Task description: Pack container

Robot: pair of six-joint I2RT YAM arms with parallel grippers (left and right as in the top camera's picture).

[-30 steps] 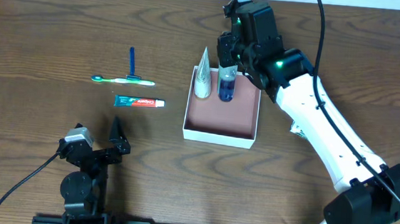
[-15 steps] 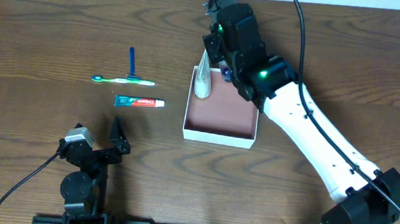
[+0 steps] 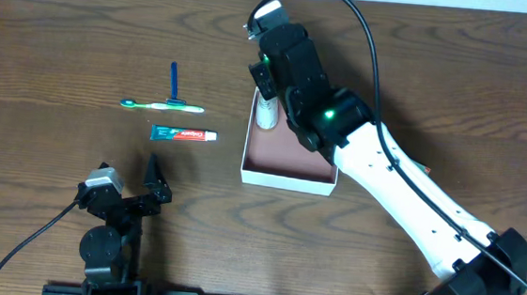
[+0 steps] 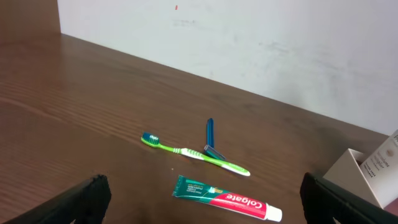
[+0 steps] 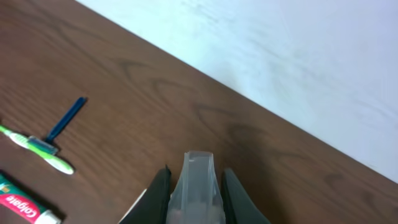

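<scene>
Right tool (image 5: pixel 196 171) is clenched on the top of a clear-and-blue bottle lifted above the container (image 3: pixel 289 180), mid-bench directly beneath that tool; lean the bottle against the wall before releasing, left tool (image 3: pixel 127 186) idle, spread wide.

Looking straight down from above the desk (image 3: pixel 66 19), far enough off to be taking in the container (image 3: pixel 287 180) and the toothbrush (image 3: pixel 161 106), toothpaste (image 3: pixel 183 135) and razor (image 3: pixel 173 82) at once. Riding low on the left wrist near the desk's front edge, facing across it toward the white wall (image 4: pixel 249 43) at the back. Catching the same three toiletries at middle range and a corner of the container (image 4: pixel 348 171) at far right. Sitting higher on the right wrist, close by the container's far corner, also facing the wall (image 5: pixel 298 62). Sharing the razor (image 5: pixel 65 118), toothbrush (image 5: pixel 37 149) and toothpaste end (image 5: pixel 22 206) at lower left with both other views.
</scene>
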